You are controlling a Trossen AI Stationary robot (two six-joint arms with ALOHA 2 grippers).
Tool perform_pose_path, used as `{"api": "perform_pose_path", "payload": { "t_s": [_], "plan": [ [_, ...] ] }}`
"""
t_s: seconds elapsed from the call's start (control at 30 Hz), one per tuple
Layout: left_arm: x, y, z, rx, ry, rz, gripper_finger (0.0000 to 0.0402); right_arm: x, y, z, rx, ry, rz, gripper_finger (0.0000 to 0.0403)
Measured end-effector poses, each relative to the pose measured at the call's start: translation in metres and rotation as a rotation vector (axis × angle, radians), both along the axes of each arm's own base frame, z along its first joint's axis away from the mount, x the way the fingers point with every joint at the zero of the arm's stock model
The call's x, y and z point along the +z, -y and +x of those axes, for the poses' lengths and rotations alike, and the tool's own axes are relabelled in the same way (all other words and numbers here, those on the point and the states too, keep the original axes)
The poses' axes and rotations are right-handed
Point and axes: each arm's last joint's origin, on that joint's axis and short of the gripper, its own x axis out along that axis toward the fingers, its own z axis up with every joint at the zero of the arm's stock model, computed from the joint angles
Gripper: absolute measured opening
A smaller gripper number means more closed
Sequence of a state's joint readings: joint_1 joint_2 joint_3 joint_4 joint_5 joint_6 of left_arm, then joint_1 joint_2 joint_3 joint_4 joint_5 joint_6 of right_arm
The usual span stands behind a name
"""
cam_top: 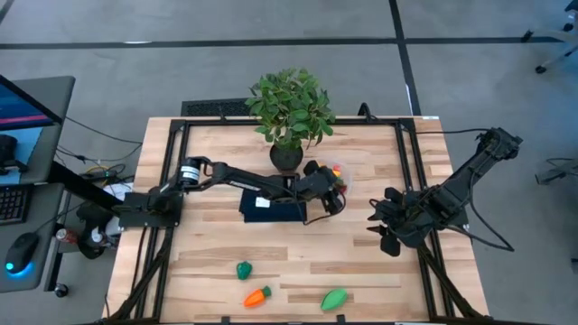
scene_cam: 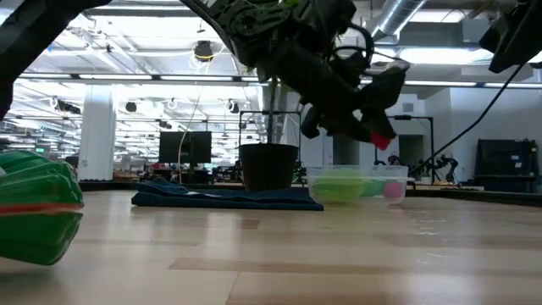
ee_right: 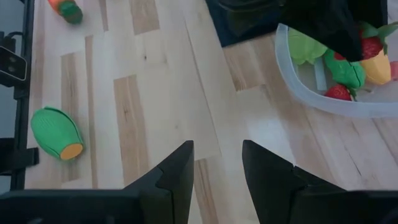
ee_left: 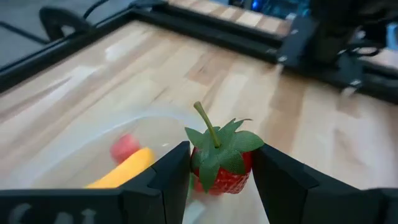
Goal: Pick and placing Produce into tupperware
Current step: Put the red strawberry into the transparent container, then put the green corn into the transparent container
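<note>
My left end effector (ee_left: 221, 177) is clamped on a red strawberry (ee_left: 222, 165), its green leafy cap and stem sticking up between my fingers (ee_left: 171, 177). Directly beneath it sits the tupperware (ee_left: 74, 149), where a yellow piece (ee_left: 124, 171) and a small red piece (ee_left: 124, 147) already lie. From table height, the strawberry shows as a red tip hanging just above the container's rim. Behind my left end effector stands the potted plant (cam_top: 289, 113), and beside it, toward my arm's base, a dark blue cloth (cam_top: 271, 209) lies on the bench (cam_top: 208, 262).

My right end effector (ee_right: 217, 171) waits well off to the side, its fingers drawn narrow with nothing between them. Ahead of it the tupperware holds green, red and yellow produce. Well away from both, near the front edge of the bench, lie a green pod (cam_top: 335, 299), a carrot (cam_top: 257, 296) and a small green piece (cam_top: 244, 269).
</note>
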State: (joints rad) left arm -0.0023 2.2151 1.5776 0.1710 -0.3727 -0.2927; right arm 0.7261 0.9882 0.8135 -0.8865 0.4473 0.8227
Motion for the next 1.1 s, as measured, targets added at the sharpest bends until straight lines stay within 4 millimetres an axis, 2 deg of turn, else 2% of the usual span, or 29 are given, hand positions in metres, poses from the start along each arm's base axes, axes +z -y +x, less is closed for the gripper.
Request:
{"api": "perform_pose_path", "payload": {
  "t_s": [0.2, 0.6, 0.97, 1.1],
  "plan": [
    [-0.0053, -0.0075, -0.0018, -0.049, -0.039, -0.085, 0.0154, -0.0001, 0.0002, -0.0002, 0.005, -0.001, -0.008, 0.0128],
    [-0.0065, -0.006, -0.0025, -0.059, -0.06, -0.069, 0.0156, 0.0002, 0.0009, 0.0003, -0.02, 0.013, -0.014, 0.0128],
    [-0.006, -0.0045, -0.0021, -0.071, -0.055, -0.066, 0.0196, 0.0002, 0.0009, 0.0003, -0.02, 0.013, -0.014, 0.0128],
    [-0.003, -0.0021, -0.0022, -0.154, -0.05, -0.112, 0.0199, 0.0002, 0.0005, 0.0, -0.018, 0.013, -0.013, 0.0128]
  ]
}}
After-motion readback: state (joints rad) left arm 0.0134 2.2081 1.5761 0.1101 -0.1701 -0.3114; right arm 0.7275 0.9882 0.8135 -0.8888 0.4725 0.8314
